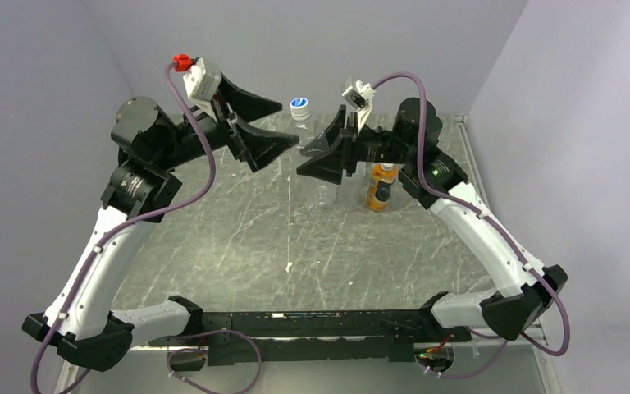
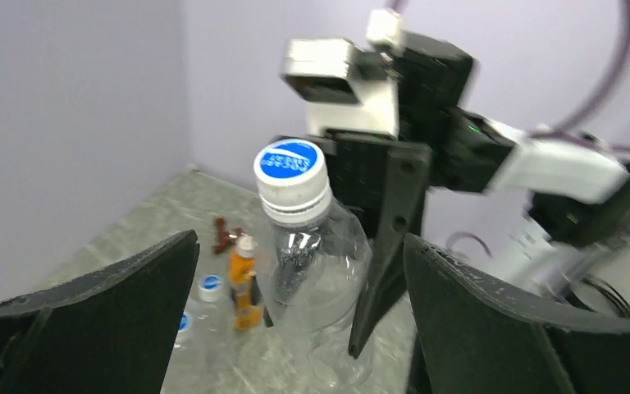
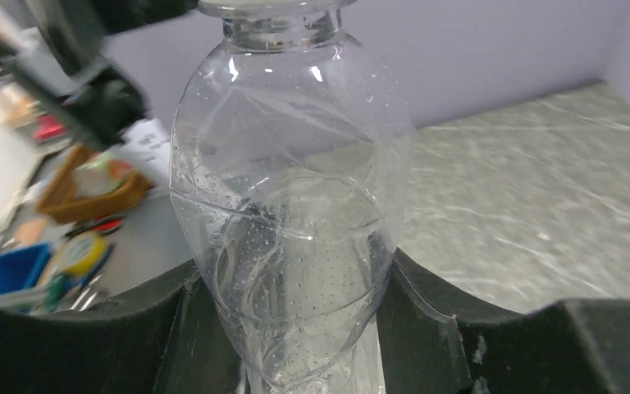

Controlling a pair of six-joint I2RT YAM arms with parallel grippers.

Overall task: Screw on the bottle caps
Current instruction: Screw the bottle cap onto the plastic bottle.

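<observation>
Gripping the bottle (image 3: 287, 205) in my right hand (image 3: 295, 328), left hand (image 1: 289, 123) released, I judged its cap (image 2: 291, 168) not yet tight; the orange bottle (image 1: 380, 189) awaited checking.

Pale lettering on blue cap (image 2: 289, 161) of clear bottle (image 2: 316, 271), too blurred to read

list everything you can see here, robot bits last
clear bottle: 1, clear, upright, gripped between the arms
cap: 1, blue top with white side, on the clear bottle
orange bottle: 1, orange with dark label, standing on the table under the right arm
small caps: 2, blue, beside the orange bottle, seemingly on more clear bottles
table: 1, grey marbled
left arm: 1, black and white, jaws open either side of the cap
right arm: 1, black and white, jaws shut on the clear bottle
</observation>
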